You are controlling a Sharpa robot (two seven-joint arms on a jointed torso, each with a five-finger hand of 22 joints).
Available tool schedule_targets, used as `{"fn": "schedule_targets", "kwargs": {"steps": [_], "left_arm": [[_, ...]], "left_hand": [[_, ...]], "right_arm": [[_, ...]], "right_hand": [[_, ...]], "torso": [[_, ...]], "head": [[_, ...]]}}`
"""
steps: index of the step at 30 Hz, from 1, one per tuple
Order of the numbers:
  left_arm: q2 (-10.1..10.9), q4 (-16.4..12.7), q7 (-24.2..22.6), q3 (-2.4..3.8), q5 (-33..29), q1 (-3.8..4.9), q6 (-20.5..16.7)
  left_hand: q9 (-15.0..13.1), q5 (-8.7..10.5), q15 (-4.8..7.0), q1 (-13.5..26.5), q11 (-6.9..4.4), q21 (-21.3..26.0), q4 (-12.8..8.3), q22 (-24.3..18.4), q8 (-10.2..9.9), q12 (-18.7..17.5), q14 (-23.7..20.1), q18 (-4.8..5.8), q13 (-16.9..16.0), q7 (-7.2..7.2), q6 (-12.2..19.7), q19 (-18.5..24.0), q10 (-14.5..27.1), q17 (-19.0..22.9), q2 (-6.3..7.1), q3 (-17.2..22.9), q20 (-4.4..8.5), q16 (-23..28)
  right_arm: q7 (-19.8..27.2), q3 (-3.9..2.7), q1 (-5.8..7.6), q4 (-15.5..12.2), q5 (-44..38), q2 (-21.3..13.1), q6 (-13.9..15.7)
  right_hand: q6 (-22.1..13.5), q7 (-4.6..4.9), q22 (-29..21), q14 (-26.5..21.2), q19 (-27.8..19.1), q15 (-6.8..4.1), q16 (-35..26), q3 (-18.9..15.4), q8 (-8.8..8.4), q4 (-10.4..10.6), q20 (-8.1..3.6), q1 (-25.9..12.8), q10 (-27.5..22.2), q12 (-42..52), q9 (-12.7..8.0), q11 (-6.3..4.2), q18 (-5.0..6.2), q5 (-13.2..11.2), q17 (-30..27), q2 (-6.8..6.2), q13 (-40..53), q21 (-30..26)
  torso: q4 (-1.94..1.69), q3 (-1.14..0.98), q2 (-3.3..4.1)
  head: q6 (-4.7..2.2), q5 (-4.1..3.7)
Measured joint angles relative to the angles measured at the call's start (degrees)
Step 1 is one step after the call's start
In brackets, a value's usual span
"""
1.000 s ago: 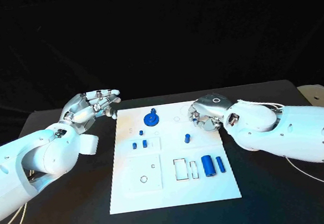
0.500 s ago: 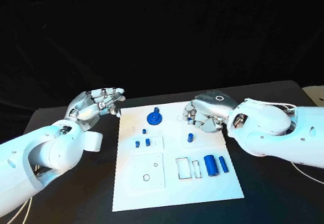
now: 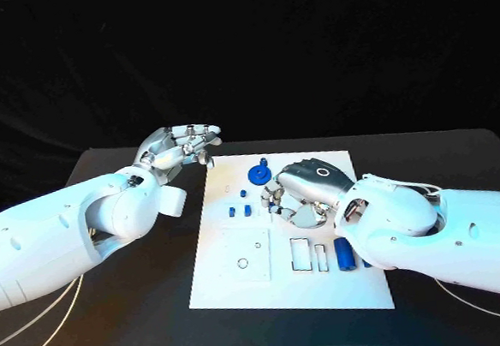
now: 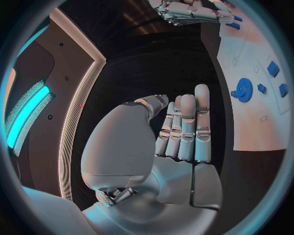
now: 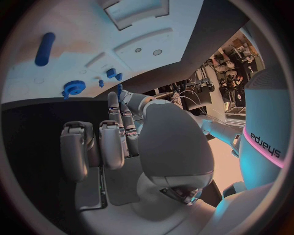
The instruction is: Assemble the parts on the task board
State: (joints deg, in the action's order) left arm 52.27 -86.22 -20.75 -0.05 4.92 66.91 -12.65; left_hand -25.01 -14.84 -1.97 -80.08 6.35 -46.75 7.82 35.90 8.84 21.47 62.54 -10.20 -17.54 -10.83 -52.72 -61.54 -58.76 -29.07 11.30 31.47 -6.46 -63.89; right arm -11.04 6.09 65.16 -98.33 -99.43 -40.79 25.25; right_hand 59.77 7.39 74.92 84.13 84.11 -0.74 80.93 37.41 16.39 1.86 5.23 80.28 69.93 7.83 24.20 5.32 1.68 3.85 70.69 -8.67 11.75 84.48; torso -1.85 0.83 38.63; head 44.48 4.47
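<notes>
Your right hand (image 3: 302,190) hovers over the middle of the white rectangular task board (image 3: 340,286), fingers curled downward above the row of small blue parts; the head view hides its fingertips, so from there you cannot tell whether it has anything. The right wrist view shows those fingers bent in with a bit of blue visible at their tips, so I judge it closed on something. It seems to be carrying a small piece. Your left hand (image 3: 180,150) sits at the board's upper-left corner, over the black desk (image 3: 132,309), holding nothing; its wrist view shows straight fingers lying side by side, probably parked clear of the work.

On the board, the blue toothed gear (image 3: 258,174) stands near the top edge, two small blue blocks (image 3: 235,211) lie left of centre, and a blue cylinder (image 3: 344,254) lies in the lower right beside the rectangular slots. The left wrist view shows the gear's teeth, which the head view does not.
</notes>
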Motion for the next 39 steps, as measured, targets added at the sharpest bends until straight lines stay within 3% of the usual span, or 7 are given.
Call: {"fn": "schedule_targets", "kwargs": {"steps": [7,16,25,39], "left_arm": [[-1.73,0.73,0.06,-0.24,0.0,0.05,-0.01],[-2.84,1.62,0.23,-0.38,0.0,0.14,-0.01],[-3.42,2.24,0.38,-0.41,0.0,0.18,0.0],[-3.59,2.35,0.52,-0.44,0.02,0.18,0.02]], "left_hand": [[0.0,0.0,0.0,0.0,0.0,0.22,0.0,0.0,0.0,0.0,0.0,0.0,0.0,0.0,0.0,0.0,0.0,0.0,0.0,0.0,0.0,0.0],[-0.01,0.0,0.0,0.0,0.0,0.22,0.0,-0.05,0.0,0.27,0.0,0.0,-0.04,0.0,0.0,0.0,0.0,0.0,0.0,0.0,0.0,0.0],[-0.01,0.0,0.0,0.23,0.0,0.22,0.0,-0.04,0.0,0.27,0.0,0.01,-0.1,0.0,0.0,0.0,-0.01,0.0,-0.23,0.0,0.0,0.0],[0.04,0.0,0.0,0.23,0.0,0.22,0.0,-0.04,0.0,0.49,0.0,0.0,-0.09,0.01,0.0,0.0,-0.01,0.0,-0.23,0.0,0.0,0.0]], "right_arm": [[0.96,0.15,-3.38,2.47,0.05,2.95,0.46],[1.91,0.28,-5.61,4.89,-0.05,4.67,0.92],[2.64,0.37,-6.79,5.77,-0.08,5.13,1.2],[2.99,0.53,-7.13,6.52,-0.17,6.03,1.24]], "right_hand": [[0.0,0.0,0.03,0.0,0.0,0.0,0.0,0.22,-0.01,-0.22,0.0,-0.15,0.0,-0.13,0.03,0.0,0.01,0.38,0.07,0.14,-0.01,0.0],[-0.01,-0.01,0.03,0.0,0.0,0.0,0.0,0.13,-0.06,-0.31,0.0,-0.14,0.01,-0.14,0.02,0.01,0.01,0.38,0.07,0.14,-0.05,0.0],[-0.02,-0.02,0.02,0.0,0.0,0.0,0.0,0.06,-0.12,-0.38,0.0,-0.14,0.1,-0.18,0.12,0.1,0.0,0.37,0.06,0.13,-0.08,-0.01],[-0.03,-0.03,0.01,0.0,0.0,0.0,0.0,0.05,-0.25,-0.37,0.0,-0.13,0.17,-0.35,0.1,0.16,0.01,0.34,0.06,0.13,-0.03,-0.04]], "torso": [[-0.01,0.02,-0.04],[0.06,0.04,0.0],[0.12,0.09,0.02],[0.03,0.1,0.03]], "head": [[0.93,3.87],[1.7,7.26],[2.34,8.26],[2.69,8.21]]}}
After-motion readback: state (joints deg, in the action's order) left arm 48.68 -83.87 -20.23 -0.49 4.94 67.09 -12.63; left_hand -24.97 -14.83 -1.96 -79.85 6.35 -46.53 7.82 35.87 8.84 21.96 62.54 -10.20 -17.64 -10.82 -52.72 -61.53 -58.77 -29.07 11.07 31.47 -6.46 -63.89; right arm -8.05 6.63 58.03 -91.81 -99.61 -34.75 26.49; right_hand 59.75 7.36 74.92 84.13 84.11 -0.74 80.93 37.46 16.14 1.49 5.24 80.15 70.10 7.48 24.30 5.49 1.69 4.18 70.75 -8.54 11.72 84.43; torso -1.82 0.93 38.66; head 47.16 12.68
